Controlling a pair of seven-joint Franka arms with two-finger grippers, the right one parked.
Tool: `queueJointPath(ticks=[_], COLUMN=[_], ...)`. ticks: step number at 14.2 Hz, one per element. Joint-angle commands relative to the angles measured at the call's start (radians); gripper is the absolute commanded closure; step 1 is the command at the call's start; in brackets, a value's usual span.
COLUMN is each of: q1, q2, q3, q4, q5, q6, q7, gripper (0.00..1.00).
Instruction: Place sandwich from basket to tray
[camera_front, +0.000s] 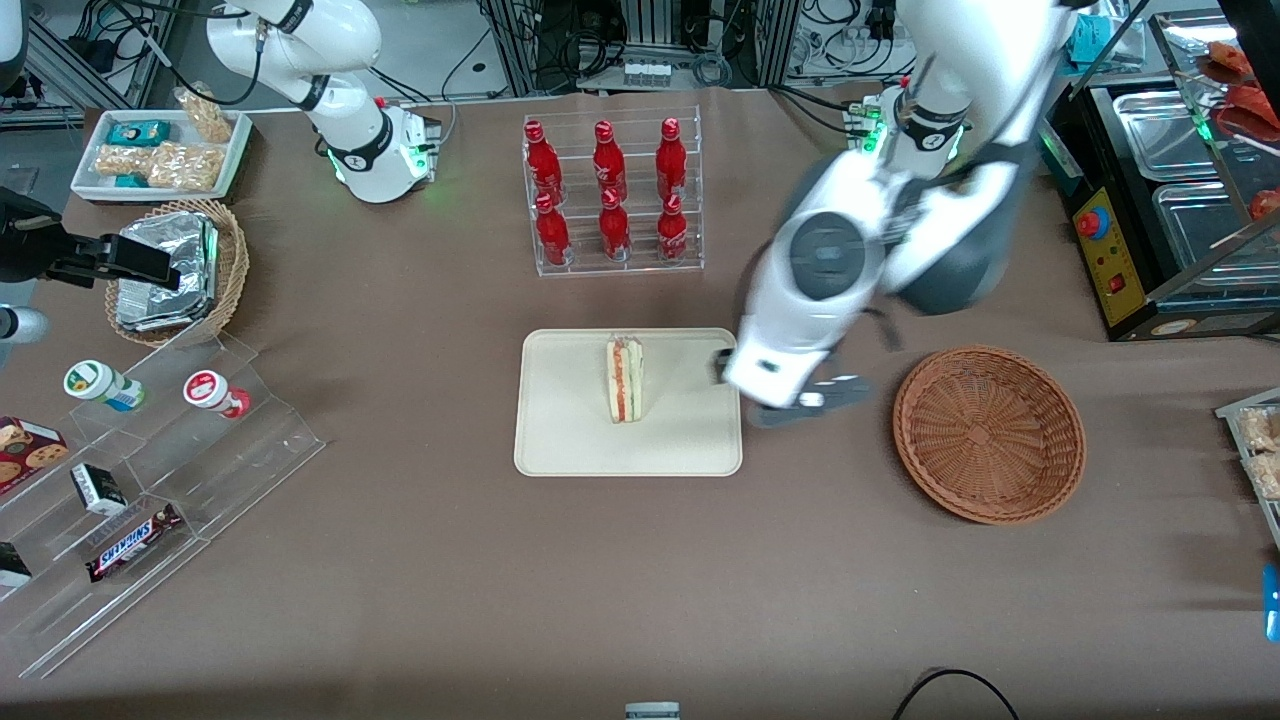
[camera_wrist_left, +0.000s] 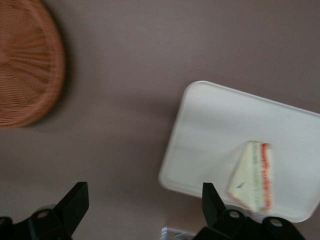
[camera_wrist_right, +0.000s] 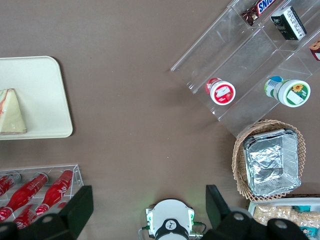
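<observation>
The sandwich (camera_front: 625, 379) stands on edge near the middle of the tray (camera_front: 560, 440), its red and green filling facing up. The gripper (camera_wrist_left: 142, 210) hangs above the bare brown bench (camera_front: 640, 580), between the tray and the basket (camera_front: 988, 433), just beside the tray's edge at the working arm's end. Its jaws are spread wide and hold nothing. The basket sits well apart from the tray, toward the working arm's end of the bench.

A brown table top is stretching out under the gripper (camera_front: 795, 395). Farther from the camera, cabled racks (camera_front: 650, 40) are lining its edge, a black cabinet (camera_front: 1140, 240) standing beside them.
</observation>
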Motion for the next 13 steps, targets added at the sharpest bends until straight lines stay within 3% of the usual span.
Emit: queueJointPath(ticks=[1,6,13], q1=[0.124,0.336,0.392], q2=[-0.12,-0.214,-0.191], q3=[-0.01,-0.008,-0.008], q4=[-0.051,-0.043,0.031], q5=[-0.005,0.0,-0.005], q6=[-0.154,-0.372,-0.371], q7=[0.147,0.462,0.476], gripper=[0.0,0.0,0.0])
